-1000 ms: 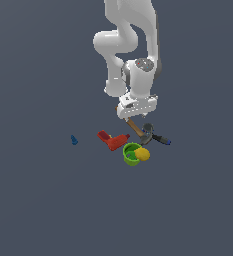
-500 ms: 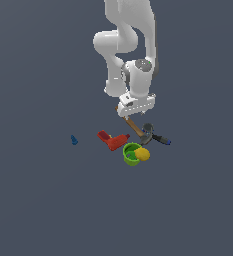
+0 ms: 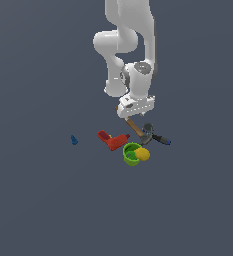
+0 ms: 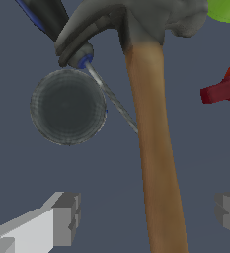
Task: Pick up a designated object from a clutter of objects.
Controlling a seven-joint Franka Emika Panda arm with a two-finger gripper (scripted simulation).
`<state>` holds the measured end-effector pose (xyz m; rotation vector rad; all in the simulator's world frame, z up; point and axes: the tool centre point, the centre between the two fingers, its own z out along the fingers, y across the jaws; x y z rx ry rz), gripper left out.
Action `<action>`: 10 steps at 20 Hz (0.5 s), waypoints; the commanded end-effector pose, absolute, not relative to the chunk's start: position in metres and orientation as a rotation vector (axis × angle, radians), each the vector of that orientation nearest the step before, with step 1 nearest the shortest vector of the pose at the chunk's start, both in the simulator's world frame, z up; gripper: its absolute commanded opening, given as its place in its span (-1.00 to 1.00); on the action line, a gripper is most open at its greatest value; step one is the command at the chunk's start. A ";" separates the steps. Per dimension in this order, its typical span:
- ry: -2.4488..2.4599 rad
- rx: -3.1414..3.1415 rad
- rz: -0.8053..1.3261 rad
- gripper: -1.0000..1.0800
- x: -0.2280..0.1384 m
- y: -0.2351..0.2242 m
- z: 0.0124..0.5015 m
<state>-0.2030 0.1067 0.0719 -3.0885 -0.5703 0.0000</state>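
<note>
The claw hammer lies on the floor, its brown wooden handle leading to the dark grey head. My gripper hangs just above the handle. In the wrist view the gripper is open, its two fingertips standing on either side of the handle without touching it. The clutter lies around the hammer: a black tool with a blue tip beside the head, a red drill-shaped toy, a green cup and a yellow lemon-like lump.
A tiny blue piece lies apart at the exterior view's left. In the wrist view a grey round disc and the black tool's thin metal shaft sit close beside the handle; the red toy is on the other side.
My gripper has come down a little towards the hammer handle. The objects have not moved.
</note>
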 end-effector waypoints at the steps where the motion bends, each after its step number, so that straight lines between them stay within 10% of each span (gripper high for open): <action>1: -0.571 -3.088 0.001 0.92 -0.204 0.107 0.064; 10: -0.573 -3.089 0.000 0.92 -0.204 0.106 0.036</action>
